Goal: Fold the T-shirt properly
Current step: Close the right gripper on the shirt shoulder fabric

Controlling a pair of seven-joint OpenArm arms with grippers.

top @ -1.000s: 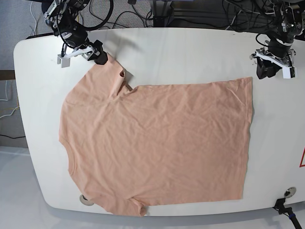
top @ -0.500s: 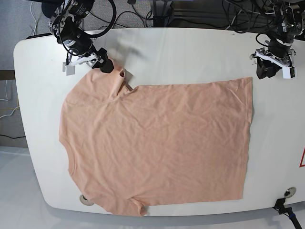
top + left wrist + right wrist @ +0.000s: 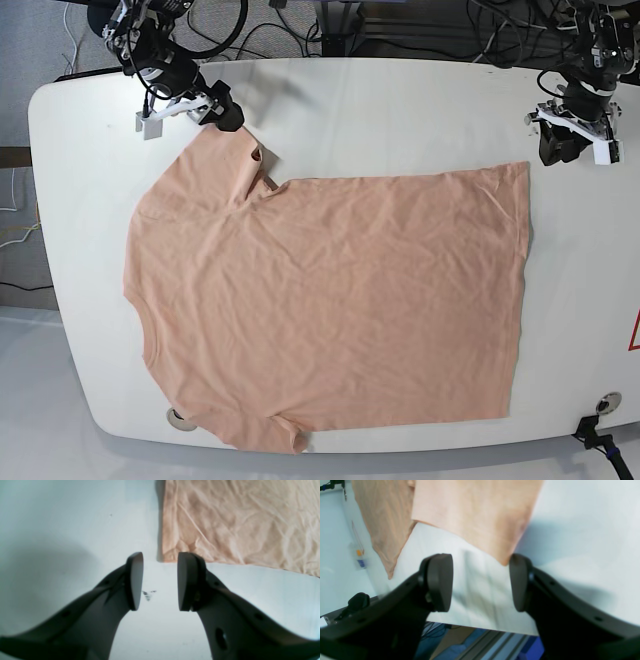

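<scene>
The peach T-shirt [image 3: 330, 300] lies spread flat on the white table [image 3: 400, 110], collar toward the view's left and hem toward the right. My right gripper [image 3: 218, 110] hovers just off the far sleeve tip. In the right wrist view the gripper [image 3: 481, 582] is open and empty, with the shirt's pointed sleeve tip [image 3: 475, 512] just beyond the fingertips. My left gripper [image 3: 560, 150] is beside the far hem corner. In the left wrist view it [image 3: 160, 580] is open and empty, with the shirt's corner [image 3: 237, 522] just ahead of the pads.
Cables and dark equipment [image 3: 400, 25] crowd the far edge behind the table. Round fittings sit at the front left [image 3: 180, 418] and front right [image 3: 607, 403]. The table's edge and the floor below [image 3: 480, 640] show in the right wrist view.
My right gripper dipped down and right onto the sleeve tip half a second ago, then drew back toward the far edge. The left arm and the shirt have not moved.
</scene>
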